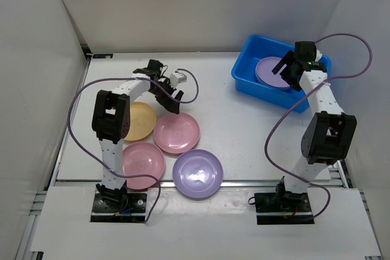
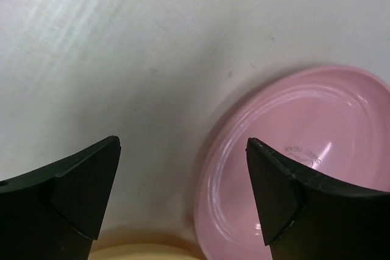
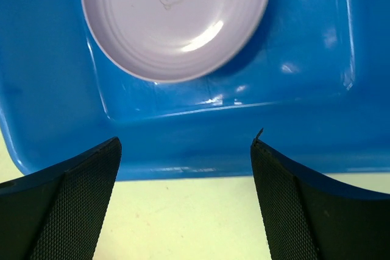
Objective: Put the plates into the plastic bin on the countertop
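- At the far right of the table [image 1: 231,132], the blue bin [image 1: 245,77] is seen, with a stack of plates, a purple one on top, lying flat inside it, toward its left end.
- Over the bin's near side the right gripper [image 1: 285,69] is held released, jaws spread wide and nothing between them. In the right wrist view only the bin's near wall and the table outside it are framed by the gripper [image 3: 186,150], with the purple plate [image 3: 177,22] beyond.
- On the left half of the table four plates are gathered close together: a yellow plate [image 1: 140,121] farthest left, a pink plate [image 1: 177,133] just right of it, a second pink plate [image 1: 144,164] nearer, and a second purple plate [image 1: 197,173] near and to the right. Whether their rims touch cannot be told.
- Just beyond the pink plate's far rim the left gripper [image 1: 170,94] is poised, open and empty. In the left wrist view the pink plate [image 2: 304,150] lies partly behind one finger, and a sliver of the yellow plate [image 2: 134,251] shows at the bottom edge.
- The step in hand is judged to be the pick-up of the next plate, probably the pink one, by the left gripper [image 2: 183,175].
- For the next move, that gripper would need to be lowered and shifted so the shallow, glossy rim is pinched between the fingers. The bin lies well apart, so a long carry rightward is called for, and the right gripper should be drawn clear of the bin.
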